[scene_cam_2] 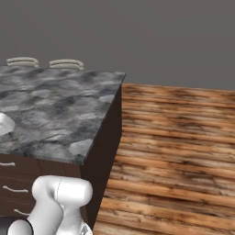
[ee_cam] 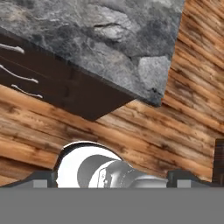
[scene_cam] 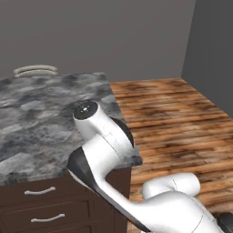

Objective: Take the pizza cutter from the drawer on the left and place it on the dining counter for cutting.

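The dining counter (scene_cam: pixel 41 118) of grey marbled stone over dark brown cabinets lies ahead and to the left, its corner reaching toward the wooden floor; it is also in the right base view (scene_cam_2: pixel 55 105) and the hand view (ee_cam: pixel 109 39). Shut drawers (scene_cam: pixel 43 195) with curved silver bar handles line its near face, seen again as the drawers (scene_cam_2: pixel 11 186) and the drawers (ee_cam: pixel 30 74). The pizza cutter is out of view. My gripper (ee_cam: pixel 113 181) hangs high above the floor beside the counter's corner, open, its fingertips (ee_cam: pixel 41 179) wide apart with nothing between them.
Wooden plank floor (scene_cam: pixel 182 123) spreads to the right of the counter. Grey walls (scene_cam: pixel 113 32) close the room behind. Pale curved stool backs (scene_cam_2: pixel 66 63) stand at the counter's far edge. My raised arm elbow (scene_cam: pixel 86 111) stands over the counter's near corner.
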